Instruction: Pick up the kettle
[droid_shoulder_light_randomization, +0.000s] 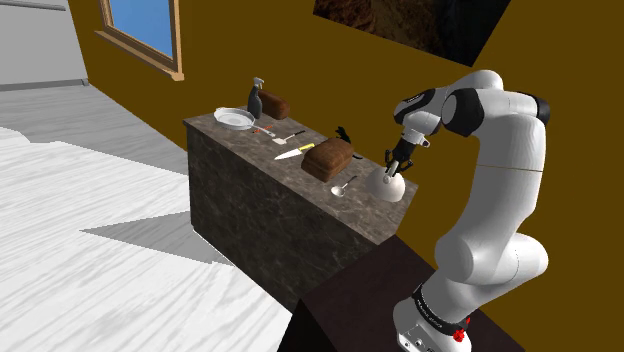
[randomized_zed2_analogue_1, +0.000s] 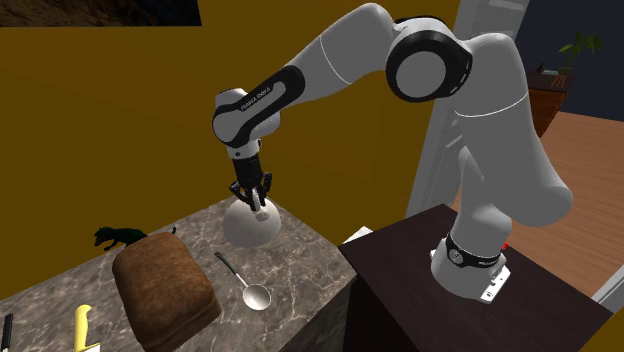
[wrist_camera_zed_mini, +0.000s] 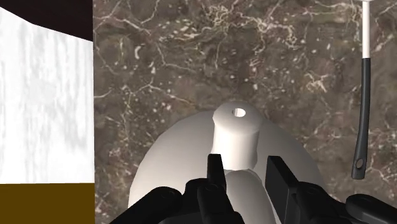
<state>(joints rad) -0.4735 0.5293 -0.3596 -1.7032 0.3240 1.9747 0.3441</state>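
A white, round-bodied kettle (droid_shoulder_light_randomization: 388, 187) (randomized_zed2_analogue_1: 250, 226) stands on the dark marble counter (droid_shoulder_light_randomization: 250, 190) near its end by the stand. My black gripper (droid_shoulder_light_randomization: 397, 166) (randomized_zed2_analogue_1: 254, 200) comes down on it from above. In the wrist view the gripper (wrist_camera_zed_mini: 245, 168) has its two fingers closed against the kettle's (wrist_camera_zed_mini: 235, 124) narrow white top piece, one on each side. The kettle's base looks level with the counter top.
A spoon (randomized_zed2_analogue_1: 245, 283) (wrist_camera_zed_mini: 364, 95) lies just beside the kettle. A brown loaf (droid_shoulder_light_randomization: 328, 158) (randomized_zed2_analogue_1: 165, 293), a yellow-handled knife (droid_shoulder_light_randomization: 293, 152), a dark toy dinosaur (randomized_zed2_analogue_1: 118, 236), a plate (droid_shoulder_light_randomization: 233, 118) and a bottle (droid_shoulder_light_randomization: 254, 98) sit farther along. The counter edge and the dark stand (droid_shoulder_light_randomization: 380, 300) are close by.
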